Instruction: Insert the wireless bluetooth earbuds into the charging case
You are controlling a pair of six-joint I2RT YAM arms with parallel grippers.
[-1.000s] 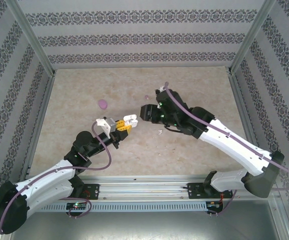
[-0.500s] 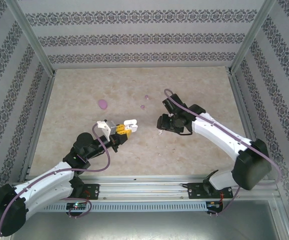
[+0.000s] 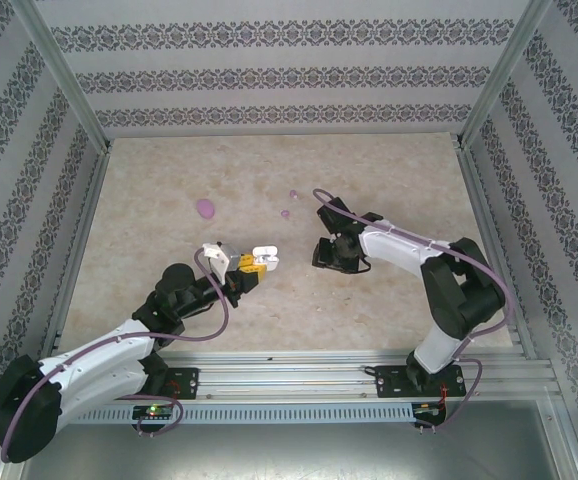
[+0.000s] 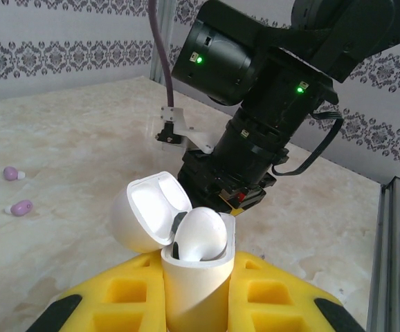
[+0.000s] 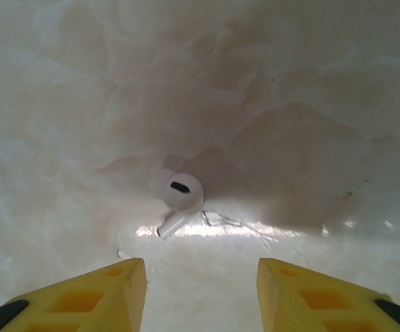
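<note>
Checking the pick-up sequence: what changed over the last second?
The right gripper pulled away from the charging case, swung right and toward the near edge, and now hangs open over a white earbud. No grasp yet. The left gripper, shut on the open case, barely shifted; the purple earbuds stayed put.

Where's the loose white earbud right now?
In the right wrist view, the white earbud lies on the table just ahead of the right gripper, between its open fingers.

Soft, even light falls from overhead, leaving the counter bright with only faint shadows. Seen from the right wrist, a broad dim shadow surrounds a white earbud, a glare streak shines just beside it, and the near edge blurs.
</note>
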